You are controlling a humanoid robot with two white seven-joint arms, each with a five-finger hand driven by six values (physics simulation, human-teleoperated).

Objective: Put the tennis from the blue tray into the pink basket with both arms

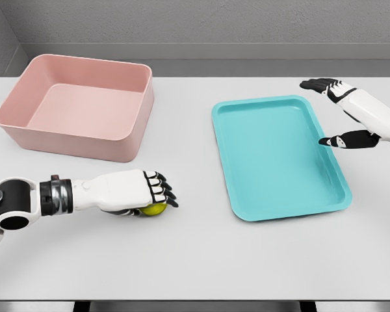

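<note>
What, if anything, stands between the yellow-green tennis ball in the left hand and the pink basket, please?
Nothing visible does. The left hand grips the yellow-green tennis ball over bare white table just in front of the empty pink rectangular basket.

No legible text or labels anywhere.

White table (201,260): pink basket (78,107) back left, blue tray (278,156) right.
</note>
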